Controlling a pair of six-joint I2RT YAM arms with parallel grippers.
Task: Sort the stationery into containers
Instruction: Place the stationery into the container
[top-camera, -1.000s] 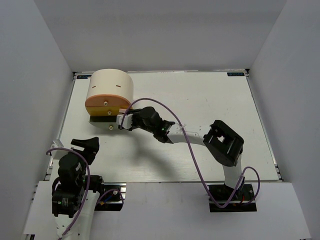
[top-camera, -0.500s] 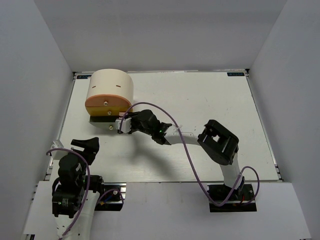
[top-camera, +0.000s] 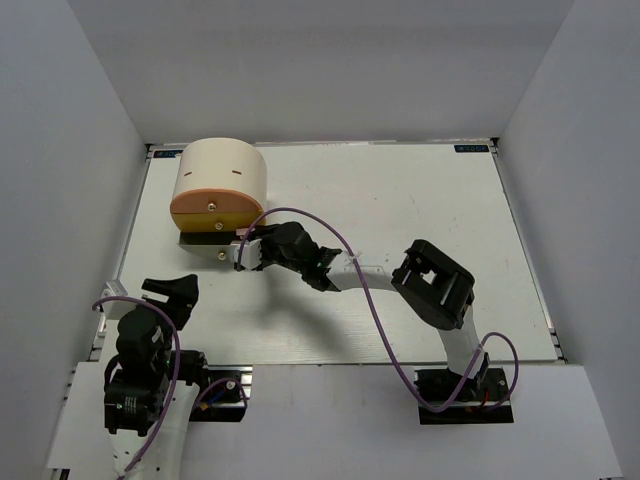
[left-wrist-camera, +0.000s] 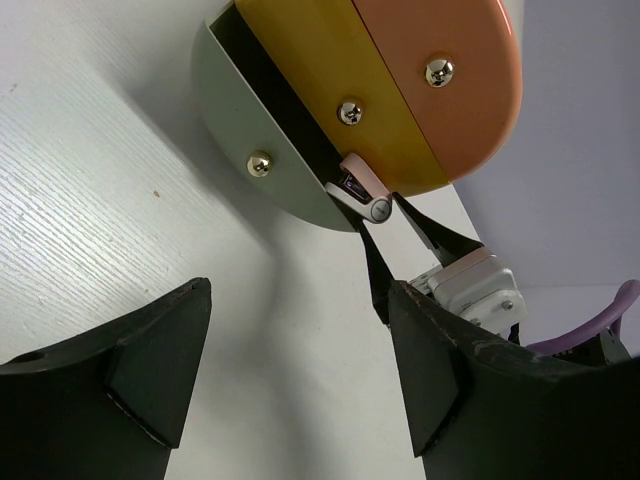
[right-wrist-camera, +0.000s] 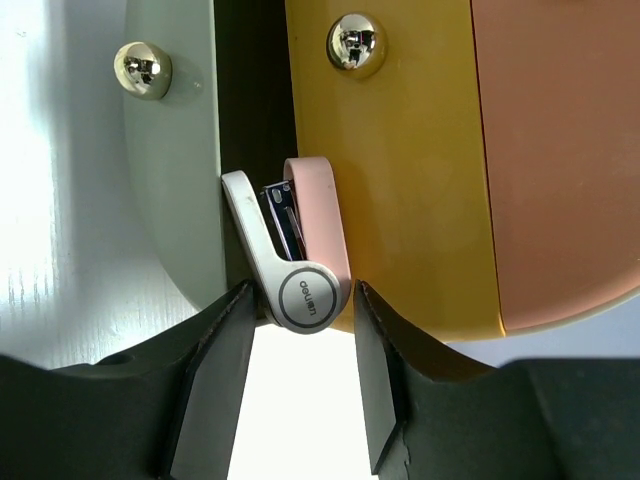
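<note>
R end effector (right-wrist-camera: 303, 292) at btm of frame, black fingers (right-wrist-camera: 215, 380) either side of small grey-&-pink sharpener-like piece (right-wrist-camera: 300, 255), its round "deli" end toward cam. Whether fingers touch it: can't tell. Piece's far end sits in dark gap btwn pale grey-green drawer (right-wrist-camera: 170, 170) on L & yellow drawer (right-wrist-camera: 400, 180). Orange drawer (right-wrist-camera: 560, 150) on R, flush w/ yellow. Shiny knob (right-wrist-camera: 355, 42) on yellow, 2nd knob (right-wrist-camera: 143, 68) on grey-green. White table (right-wrist-camera: 60, 280) far L.
</note>
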